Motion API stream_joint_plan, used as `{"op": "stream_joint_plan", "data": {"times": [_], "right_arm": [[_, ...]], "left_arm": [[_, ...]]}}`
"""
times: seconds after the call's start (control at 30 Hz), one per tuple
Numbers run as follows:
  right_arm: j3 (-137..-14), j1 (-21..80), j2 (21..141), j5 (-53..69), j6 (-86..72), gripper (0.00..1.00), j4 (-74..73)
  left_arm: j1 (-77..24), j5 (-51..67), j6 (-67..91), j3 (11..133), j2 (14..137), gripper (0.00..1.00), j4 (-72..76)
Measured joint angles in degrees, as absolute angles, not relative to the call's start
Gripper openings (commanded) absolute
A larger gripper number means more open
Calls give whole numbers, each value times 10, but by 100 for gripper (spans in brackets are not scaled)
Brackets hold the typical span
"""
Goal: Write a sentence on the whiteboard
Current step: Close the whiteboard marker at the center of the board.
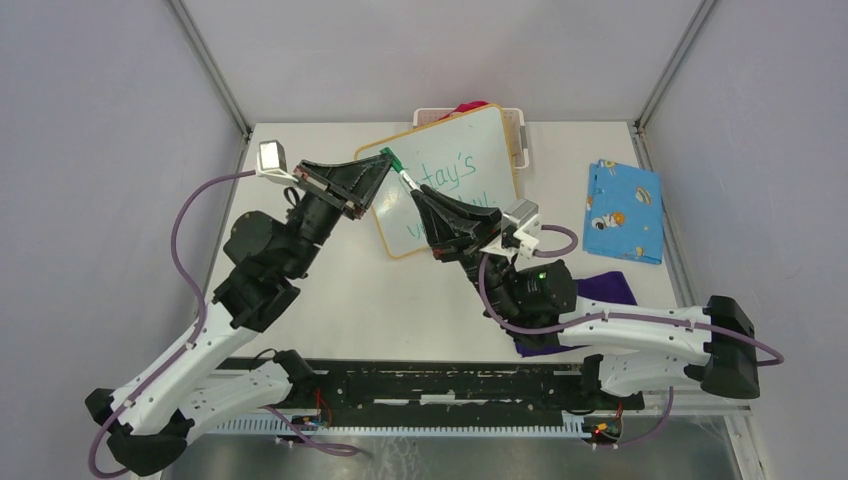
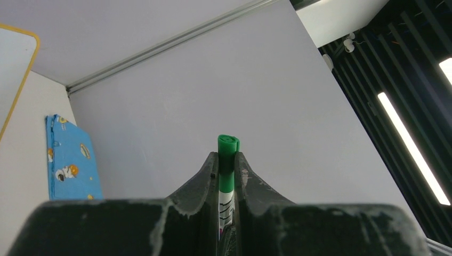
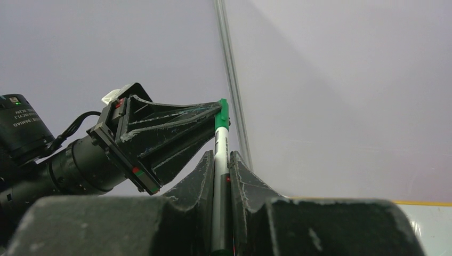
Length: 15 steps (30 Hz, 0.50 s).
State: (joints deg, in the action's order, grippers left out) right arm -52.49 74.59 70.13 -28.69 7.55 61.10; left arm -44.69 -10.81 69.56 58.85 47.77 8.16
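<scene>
The whiteboard lies tilted at the back middle of the table, and its orange-edged corner shows in the left wrist view. The sentence is green handwriting, partly hidden by the arms. Above the board a white marker with a green cap is held at both ends. My left gripper is shut on the capped end. My right gripper is shut on the barrel. Cap and barrel look joined.
A white basket with something red in it stands behind the board. A blue patterned cloth lies at the right, also in the left wrist view. A purple cloth lies under the right arm.
</scene>
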Motion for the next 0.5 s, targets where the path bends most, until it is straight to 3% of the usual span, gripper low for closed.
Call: {"op": "stream_joint_plan", "data": {"times": [0.5], "right_arm": [[-535, 747, 698, -272, 104, 0, 642]], "left_arm": [[-566, -195, 663, 580, 497, 2, 152]]}}
